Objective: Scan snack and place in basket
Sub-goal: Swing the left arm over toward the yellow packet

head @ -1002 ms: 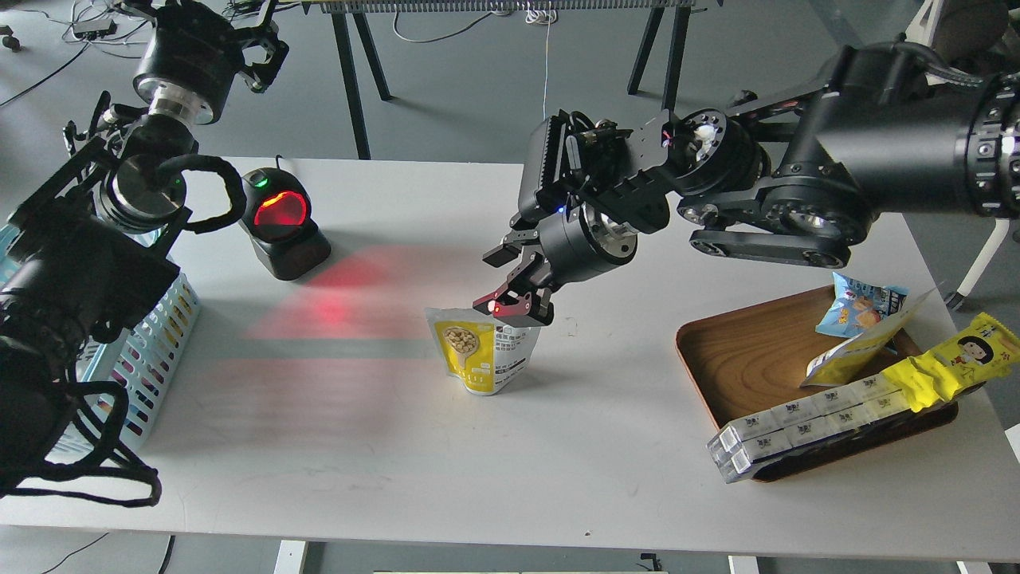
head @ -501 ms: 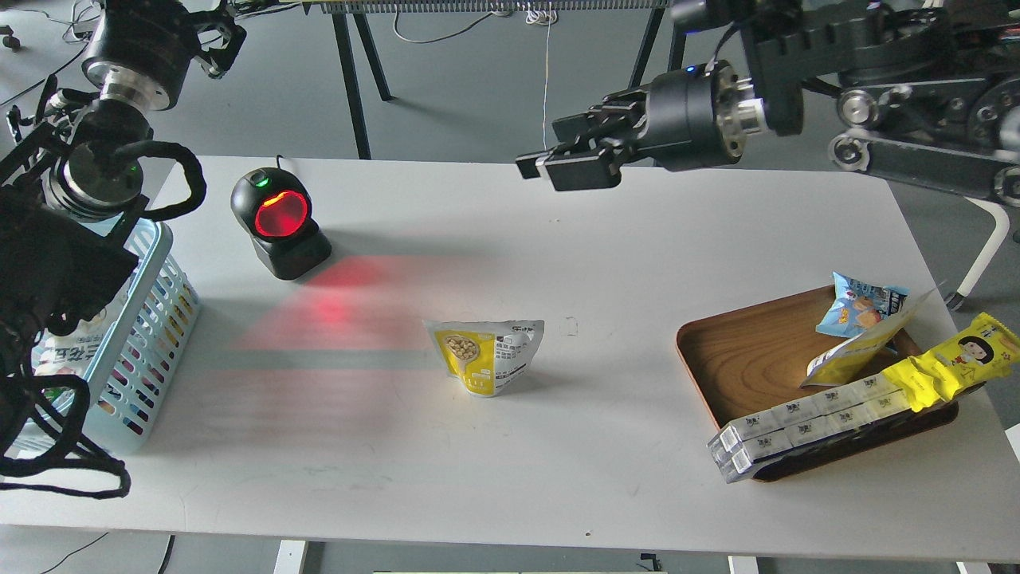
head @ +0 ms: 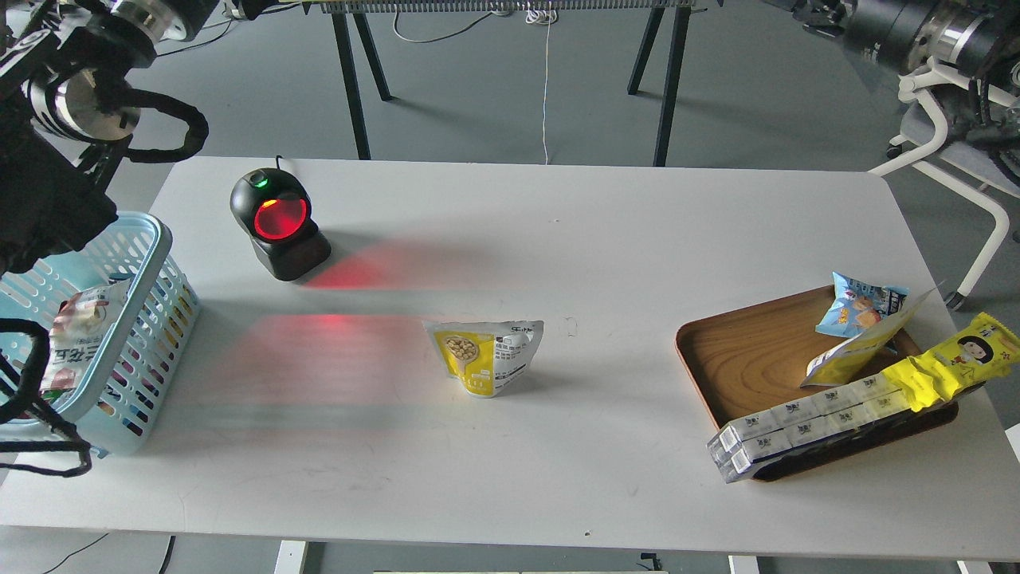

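The snack (head: 486, 357), a yellow pouch with a round picture of brown nuggets and a white side with dark text, stands upright by itself near the middle of the white table (head: 558, 231). The light blue basket (head: 131, 319) stands at the table's left edge and holds another packet. My right arm is pulled back to the top right corner. Only the base of its gripper (head: 805, 9) shows at the top edge, far from the snack. My left arm rises along the left edge, above the basket. Its gripper is out of view.
A black scanner (head: 279, 223) with a glowing red window stands at the back left and throws red light on the table. A brown wooden tray (head: 749, 359) at the right holds a small blue bag (head: 857, 307), a long yellow wrapper (head: 952, 359) and white boxes (head: 797, 426).
My right gripper let go of the snack, rose and drew back to the top right corner. The snack stays standing on the table. My left arm moved up and left, uncovering the basket.
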Motion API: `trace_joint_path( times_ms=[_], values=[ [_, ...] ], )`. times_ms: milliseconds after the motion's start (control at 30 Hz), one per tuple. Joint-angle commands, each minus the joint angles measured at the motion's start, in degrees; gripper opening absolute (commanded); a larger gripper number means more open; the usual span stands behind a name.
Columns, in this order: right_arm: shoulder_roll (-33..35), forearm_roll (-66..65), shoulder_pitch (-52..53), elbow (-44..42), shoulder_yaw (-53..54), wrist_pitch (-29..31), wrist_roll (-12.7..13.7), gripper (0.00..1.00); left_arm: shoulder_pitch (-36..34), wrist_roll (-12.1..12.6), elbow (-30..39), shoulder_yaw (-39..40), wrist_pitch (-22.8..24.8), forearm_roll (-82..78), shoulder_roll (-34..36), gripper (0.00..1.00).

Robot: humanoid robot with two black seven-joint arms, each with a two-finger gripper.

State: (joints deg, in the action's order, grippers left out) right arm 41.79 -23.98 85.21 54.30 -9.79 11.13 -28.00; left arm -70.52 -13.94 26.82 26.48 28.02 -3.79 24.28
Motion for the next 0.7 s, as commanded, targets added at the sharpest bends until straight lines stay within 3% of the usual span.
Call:
trace_joint_path(
  times_ms=[0, 134, 234, 334, 434, 534, 668],
  values=[
    [-0.74, 13.92, -2.23, -2.87, 3.98, -0.14, 0.0, 0.97, -3.3, -0.56, 2.61, -0.11, -0.02, -9.46, -0.02, 0.99],
    [-3.19, 27.82, -5.31, -10.16, 8.64, 0.21, 0.0, 0.98, -4.28, -0.83, 11.91, -0.11, -0.02, -20.44, 1.11, 0.99],
    [-6.81, 33.81, -8.21, -15.44, 14.69, 1.0, 0.4, 0.98, -3.66, -0.82, 23.06, -0.11, -0.02, -33.43, 4.88, 0.97],
    [-7.43, 37.86, -13.29, -17.47, 23.99, 3.19, 4.43, 0.98, -2.7, -2.4, 36.59, 0.59, -0.02, -47.23, 9.72, 0.97],
    [-7.51, 39.1, -18.66, -17.56, 33.75, 3.46, 7.95, 0.98, -1.47, -4.34, 45.4, 0.16, -0.02, -55.77, 11.4, 0.97],
    [-7.6, 40.32, -24.11, -17.56, 43.42, 3.99, 10.24, 0.98, -1.38, -4.43, 49.63, -0.11, -0.02, -63.42, 11.23, 0.96],
    [-9.79, 41.56, -30.09, -17.56, 52.75, 6.09, 10.42, 0.98, -0.5, -5.3, 52.36, -0.02, -0.02, -78.97, 8.69, 0.95]
  ],
)
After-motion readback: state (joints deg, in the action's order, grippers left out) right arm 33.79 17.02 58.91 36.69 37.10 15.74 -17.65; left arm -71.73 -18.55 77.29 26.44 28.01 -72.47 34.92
